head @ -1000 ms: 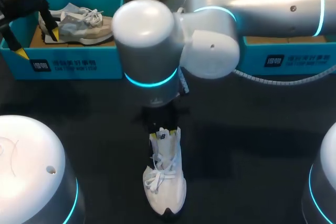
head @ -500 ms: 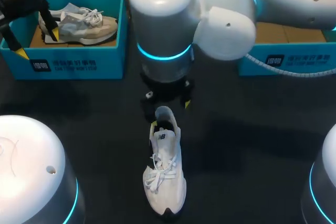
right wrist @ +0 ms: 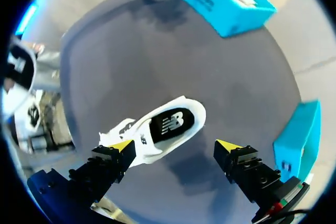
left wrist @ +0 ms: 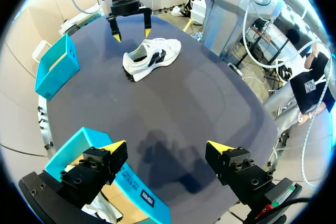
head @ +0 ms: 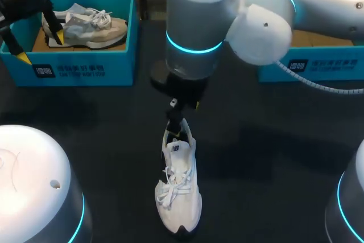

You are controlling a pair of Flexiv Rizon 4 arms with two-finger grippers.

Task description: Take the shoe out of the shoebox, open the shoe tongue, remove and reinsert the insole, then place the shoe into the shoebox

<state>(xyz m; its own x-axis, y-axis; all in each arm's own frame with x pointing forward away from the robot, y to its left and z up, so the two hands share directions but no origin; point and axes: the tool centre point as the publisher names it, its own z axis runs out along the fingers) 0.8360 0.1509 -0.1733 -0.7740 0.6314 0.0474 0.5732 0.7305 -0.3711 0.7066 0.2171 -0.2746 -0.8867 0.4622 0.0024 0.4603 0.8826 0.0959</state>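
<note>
Left hand [left wrist: 167,146], right hand [right wrist: 175,144] open.

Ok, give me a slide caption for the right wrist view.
Open right gripper hovers above the white shoe on the dark table, a blue shoebox beyond.

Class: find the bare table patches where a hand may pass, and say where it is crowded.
Free: the table between the white shoe and the right box, and between that shoe and the left box. Crowded: the shoe's heel, under the right hand; the left box, with the left hand over it.
</note>
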